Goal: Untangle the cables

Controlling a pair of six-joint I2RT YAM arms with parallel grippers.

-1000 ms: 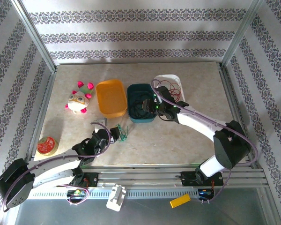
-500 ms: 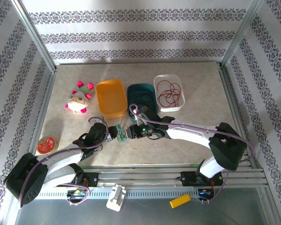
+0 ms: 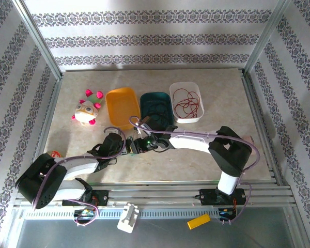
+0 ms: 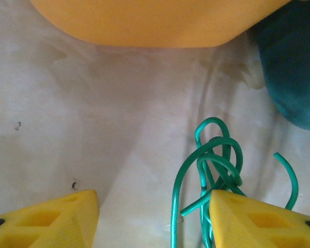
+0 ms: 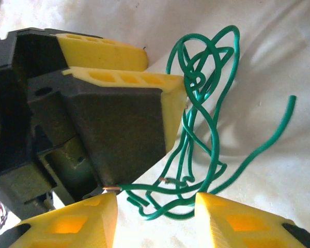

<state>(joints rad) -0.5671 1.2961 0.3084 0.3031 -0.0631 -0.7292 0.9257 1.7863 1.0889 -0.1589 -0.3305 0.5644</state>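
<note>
Watching the green cable [image 4: 219, 170], knotted in a small loose tangle on the desk [image 3: 222, 93], just in front of the orange tray [image 3: 122, 106] and the teal tray [image 3: 142, 108]. Hard to read from above, crowded by both arms. Catching the left claw [image 4: 154, 222] spread wide, with loops tucked beside its right-hand tip and disappearing behind it. Losing more strands off the bottom edge. Finding the right claw [image 5: 155, 217] spread too, lower loops lying between its tips, pinching nothing. Cannot tell whether touching. Losing one bare copper end against the left claw's black housing. Spotting red cables [image 3: 187, 102] coiled in the white tray [image 3: 188, 120] farther back. Barely making out dark cables [image 3: 156, 107] in the teal one.
</note>
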